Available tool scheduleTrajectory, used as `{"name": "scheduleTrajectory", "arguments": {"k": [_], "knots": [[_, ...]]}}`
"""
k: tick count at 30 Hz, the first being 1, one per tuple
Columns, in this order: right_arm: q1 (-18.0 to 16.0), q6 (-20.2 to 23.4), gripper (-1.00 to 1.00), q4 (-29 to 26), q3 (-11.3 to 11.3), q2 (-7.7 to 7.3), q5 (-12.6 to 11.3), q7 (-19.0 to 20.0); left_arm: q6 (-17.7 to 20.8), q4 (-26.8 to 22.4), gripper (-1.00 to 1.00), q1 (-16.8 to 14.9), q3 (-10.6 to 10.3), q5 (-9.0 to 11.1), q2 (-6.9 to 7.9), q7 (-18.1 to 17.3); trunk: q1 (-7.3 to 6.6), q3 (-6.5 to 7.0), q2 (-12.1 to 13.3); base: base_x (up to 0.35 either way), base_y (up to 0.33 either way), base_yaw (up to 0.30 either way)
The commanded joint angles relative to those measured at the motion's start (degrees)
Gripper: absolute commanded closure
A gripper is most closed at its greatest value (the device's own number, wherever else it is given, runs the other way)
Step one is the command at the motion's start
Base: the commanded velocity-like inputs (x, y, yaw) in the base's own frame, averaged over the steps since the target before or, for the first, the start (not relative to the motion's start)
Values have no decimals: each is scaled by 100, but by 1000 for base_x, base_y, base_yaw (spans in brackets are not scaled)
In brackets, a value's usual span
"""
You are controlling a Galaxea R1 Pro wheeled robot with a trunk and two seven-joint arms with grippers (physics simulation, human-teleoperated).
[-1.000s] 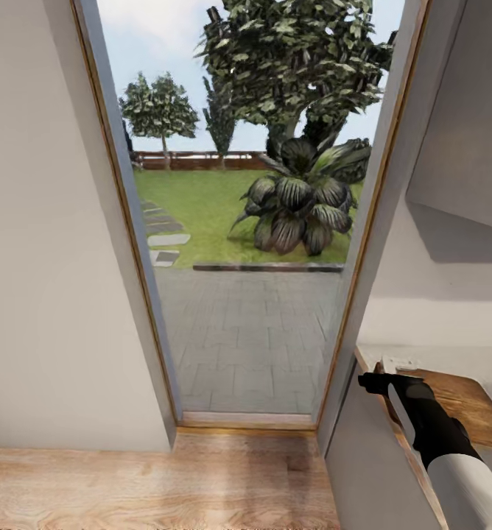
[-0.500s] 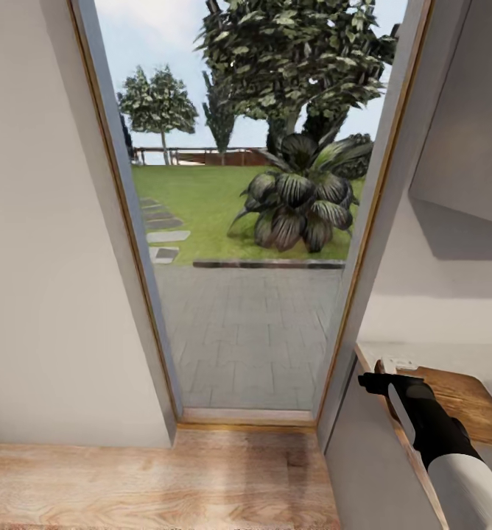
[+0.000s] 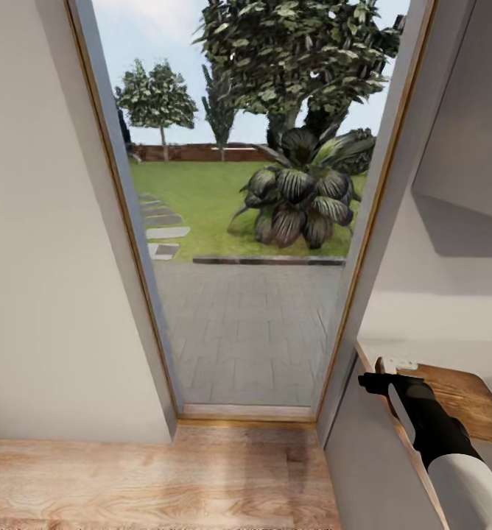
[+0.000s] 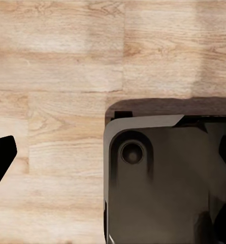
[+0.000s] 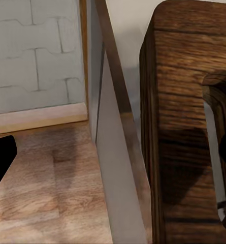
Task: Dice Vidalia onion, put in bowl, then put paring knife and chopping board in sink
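- While the head camera faces an open doorway (image 3: 250, 221), a paved patio (image 3: 250, 331), a lawn (image 3: 194, 199) and trees (image 3: 297, 66) lie beyond it at 12 o'clock.
- Pale walls (image 3: 47, 258) flank the doorway; a light wood floor (image 3: 157, 478) runs across at 6 o'clock.
- At 4 o'clock, the right arm (image 3: 437, 434) reaches toward a brown wooden surface (image 3: 467, 401) with a handle slot at its far left end.
- Whether the right gripper is open or closed cannot be told.
- On the left wrist view, a dark glossy robot part (image 4: 168, 178) hangs over wood planks (image 4: 57, 76); that gripper's state cannot be told either.
- No writing or labels are readable.
- Of the task's things, the chopping board can be made out.
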Motion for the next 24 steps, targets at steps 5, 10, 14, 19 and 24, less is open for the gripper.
{"name": "scheduleTrajectory", "arguments": {"k": [5,10,14,19,24], "knots": [[-3,30,-100,5,1,-1,-7,-14,-10,-9,-100,1,3,1,0,2,3,-42,-12,0,0,0],[-3,30,-100,8,1,-1,-7,-14,-7,-9,-100,1,3,1,0,2,3,-73,-12,0,-66,0],[-3,30,-100,9,1,-1,-7,-14,-11,-9,-100,1,3,1,0,2,3,-98,-12,0,-28,0],[-3,30,-100,10,1,-1,-7,-14,-12,-9,-100,1,3,1,0,2,3,-129,-12,0,-6,0],[-3,30,-100,10,1,-1,-7,-14,-8,-9,-100,1,3,1,0,2,3,-160,-12,0,-31,0]]}}
